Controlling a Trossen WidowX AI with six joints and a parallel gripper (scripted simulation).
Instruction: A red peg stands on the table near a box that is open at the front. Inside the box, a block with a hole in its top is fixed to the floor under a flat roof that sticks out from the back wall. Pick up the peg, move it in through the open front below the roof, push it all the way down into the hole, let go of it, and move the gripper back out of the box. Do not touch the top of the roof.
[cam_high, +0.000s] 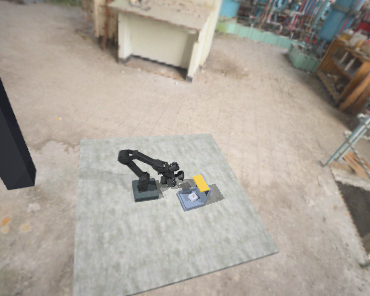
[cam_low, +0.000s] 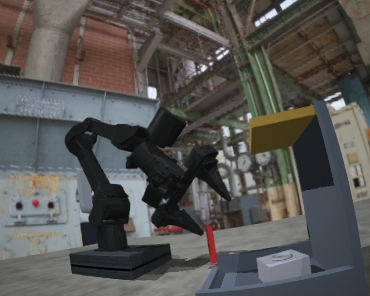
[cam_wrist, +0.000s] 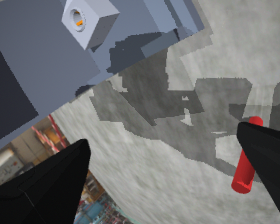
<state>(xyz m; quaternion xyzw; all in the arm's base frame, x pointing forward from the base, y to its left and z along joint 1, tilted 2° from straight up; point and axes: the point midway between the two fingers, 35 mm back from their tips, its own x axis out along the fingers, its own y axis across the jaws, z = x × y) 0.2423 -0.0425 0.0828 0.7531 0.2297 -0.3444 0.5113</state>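
The red peg (cam_low: 211, 245) (cam_wrist: 243, 175) stands upright on the table outside the box; in the wrist view it is at the lower right, partly behind one finger. My gripper (cam_low: 216, 217) (cam_wrist: 165, 138) is wide open and empty, tilted, above the table near the peg's top. The peg is not centred between the fingers. The blue-grey box (cam_high: 184, 205) (cam_low: 342, 225) (cam_wrist: 45, 80) has a pale block (cam_high: 193, 197) (cam_low: 283, 270) (cam_wrist: 97, 25) on its floor, with an empty-looking hole (cam_wrist: 77, 20) in its top. The yellow roof (cam_high: 201, 183) (cam_low: 285, 132) juts from the back wall above the block.
The box's low rim (cam_low: 208, 285) lies close to the peg. The tall back wall rises on the far side from the arm. The arm's base (cam_high: 145, 190) (cam_low: 120, 261) stands on the grey table mat (cam_high: 120, 240), on the other side of the peg from the box.
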